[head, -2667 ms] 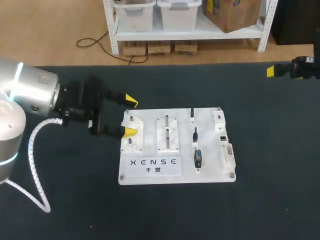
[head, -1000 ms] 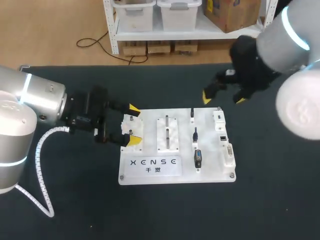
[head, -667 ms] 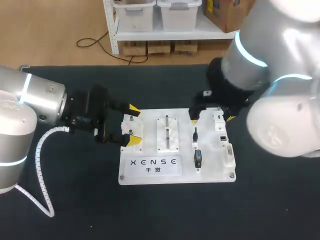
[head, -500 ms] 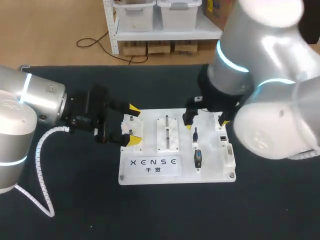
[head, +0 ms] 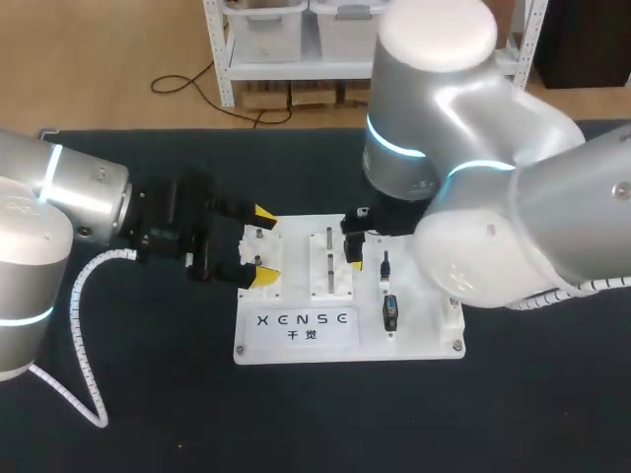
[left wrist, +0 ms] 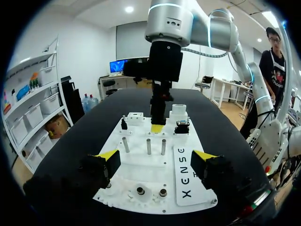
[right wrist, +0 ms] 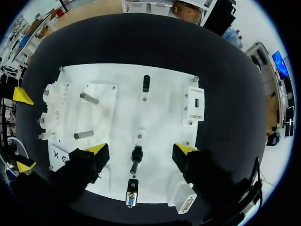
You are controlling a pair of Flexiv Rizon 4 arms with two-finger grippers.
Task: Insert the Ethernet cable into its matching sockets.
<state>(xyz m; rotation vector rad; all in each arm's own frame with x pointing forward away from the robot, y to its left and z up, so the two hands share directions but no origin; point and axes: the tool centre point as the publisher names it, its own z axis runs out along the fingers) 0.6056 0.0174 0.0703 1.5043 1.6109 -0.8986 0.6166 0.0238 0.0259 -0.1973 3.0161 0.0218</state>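
A white rectangular plastic board (head: 296, 340) fitted with pegs, plugs and sockets is laid flat on the dark table (head: 148, 414). The left gripper (head: 258, 246) is held low at the board's left end. Its yellow-tipped fingers are spread wide, one at each side of a white moulded block with upright metal pegs, and nothing is gripped. The right gripper (right wrist: 140, 150) is held above the middle of the board, and the right part of the board is covered in the head view by the bulky silver right arm (head: 463, 168). Its fingers are likewise set wide apart, and nothing is touched by them. Below and between them, in the right wrist view, a short black cable plug (right wrist: 136, 161) is seen on the board, in line with a second black plug (right wrist: 146, 83) farther ahead and a black-and-silver connector (right wrist: 131, 198) nearer the wrist. Which of these is the Ethernet one cannot be told. Two upright metal pegs (right wrist: 88, 98) are found to one side of this line, and a white socket block with a blue port (right wrist: 194, 106) to the other.
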